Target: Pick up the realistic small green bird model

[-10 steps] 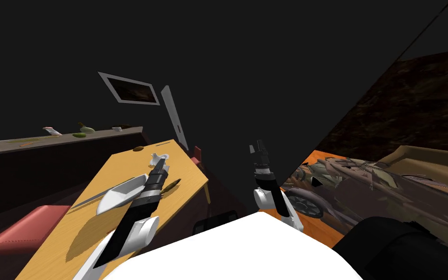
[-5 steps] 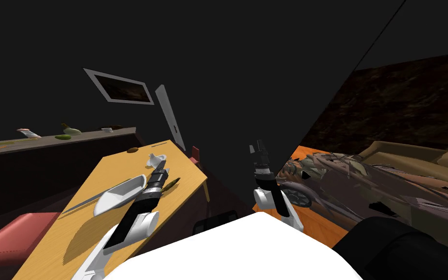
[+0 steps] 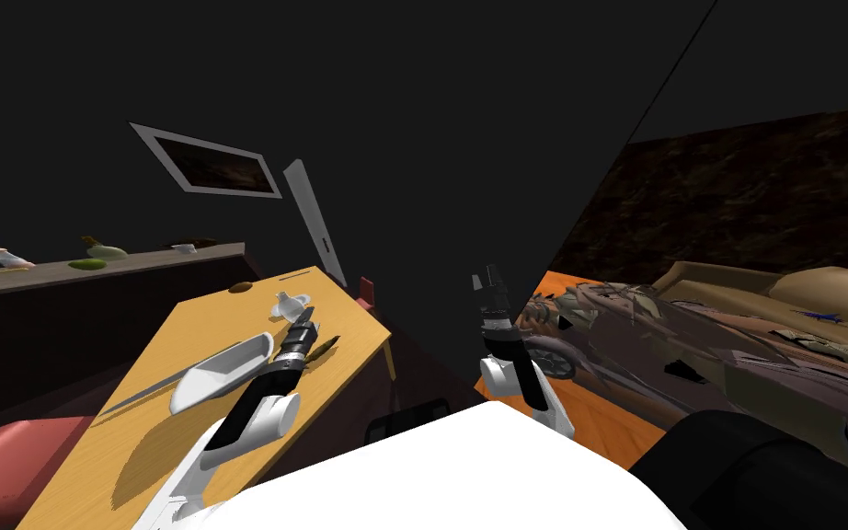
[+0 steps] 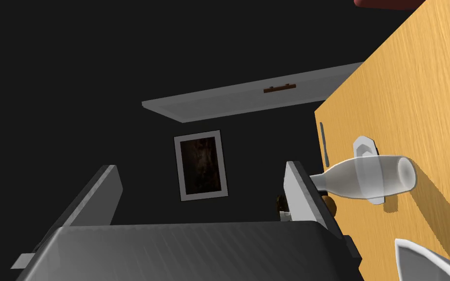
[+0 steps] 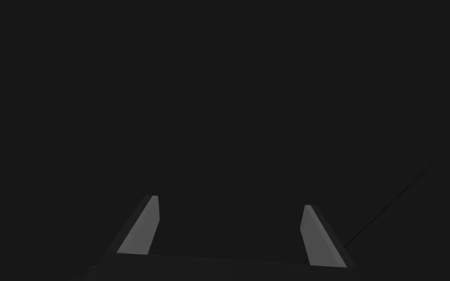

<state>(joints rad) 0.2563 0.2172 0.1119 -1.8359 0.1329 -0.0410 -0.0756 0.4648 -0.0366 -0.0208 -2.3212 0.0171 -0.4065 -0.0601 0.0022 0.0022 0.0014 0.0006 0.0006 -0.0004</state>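
Note:
A small, slim olive-green thing (image 3: 325, 349) lies on the wooden table (image 3: 155, 405), just right of my left gripper (image 3: 305, 318); its shape is too small to make out. In the left wrist view the left gripper (image 4: 202, 178) is open and holds nothing. Beside one of its fingers (image 4: 301, 195) lie a white bottle (image 4: 370, 178) on its side and a small brown lump (image 4: 331, 207). My right gripper (image 3: 488, 280) hangs off the table's right side, and in the right wrist view this gripper (image 5: 229, 202) is open and empty.
A white boat-shaped dish (image 3: 220, 370) and a long grey blade (image 3: 142, 390) lie on the table. A dark counter (image 3: 137, 267) behind carries a green lump (image 3: 87, 264) and a pale green thing (image 3: 106, 249). There is a red seat (image 3: 4, 455) at left and a big car model (image 3: 670, 354) at right.
The whole head view has slid left, so I have turned to the right. Only the right gripper keeps its pose, and both stay open.

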